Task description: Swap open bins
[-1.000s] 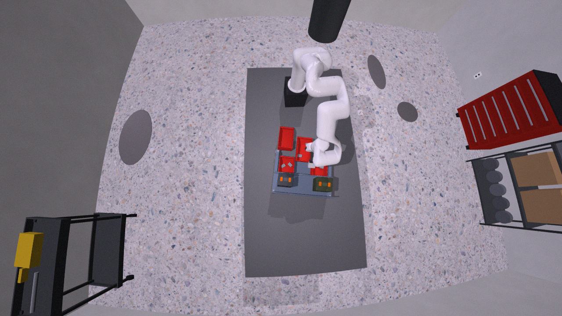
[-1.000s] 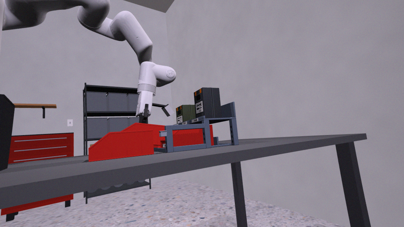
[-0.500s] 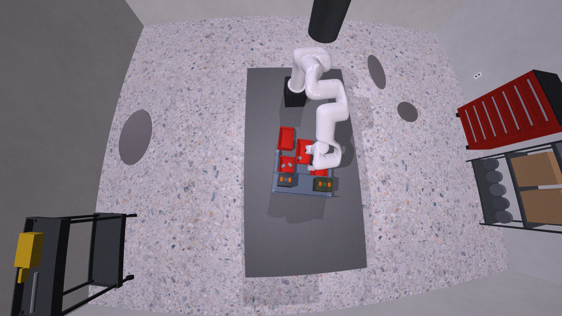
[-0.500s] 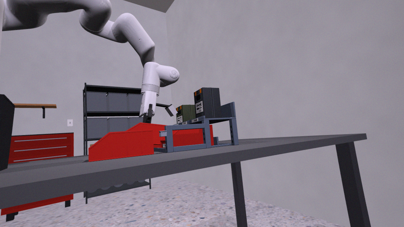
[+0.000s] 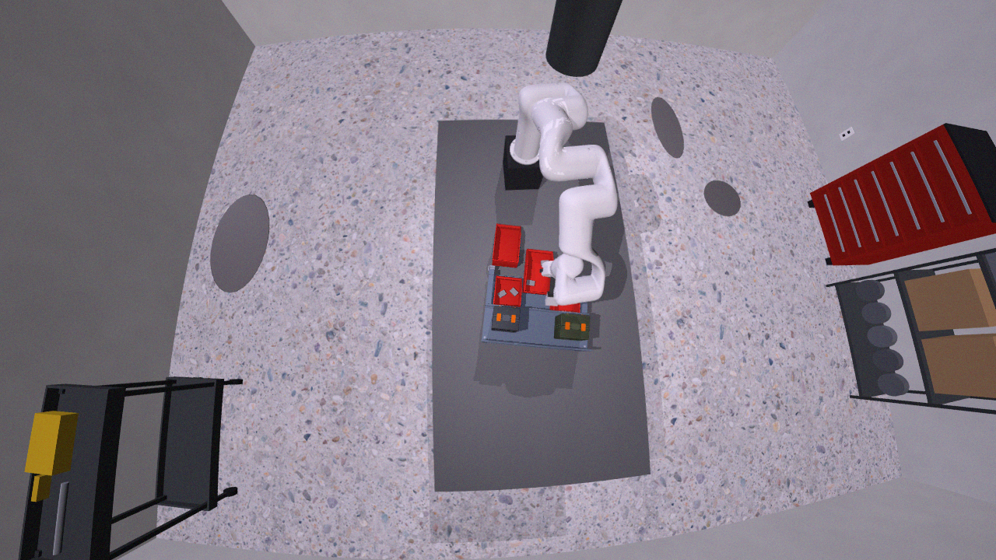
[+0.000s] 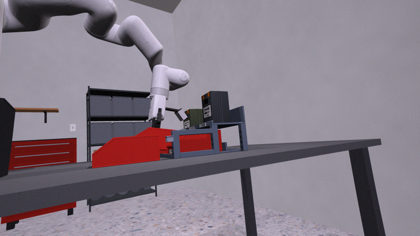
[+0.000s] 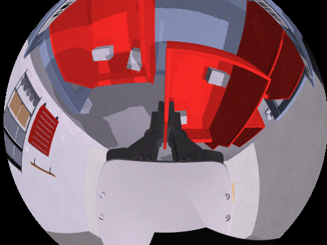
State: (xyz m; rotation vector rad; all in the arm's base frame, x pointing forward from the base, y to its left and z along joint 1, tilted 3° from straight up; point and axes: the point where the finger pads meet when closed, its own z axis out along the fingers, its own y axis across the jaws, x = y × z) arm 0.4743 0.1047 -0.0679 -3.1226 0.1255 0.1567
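We see the gripper point(image 7: 165, 128) clamped on the thin side wall of the parts-filled red bin point(image 7: 200, 91), which sits at the front of the blue shelf point(image 6: 192, 131), partly entering its middle place, with the empty bin point(image 5: 507, 245) on the table point(image 5: 543, 418) just before the shelf.

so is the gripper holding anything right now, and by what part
Yes. The gripper is shut on the thin side wall of the red bin with parts, pinching its top edge near the bin's end.

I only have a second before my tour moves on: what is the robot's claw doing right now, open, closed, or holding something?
Gripper: closed on the thin side wall of the red bin with parts in it.
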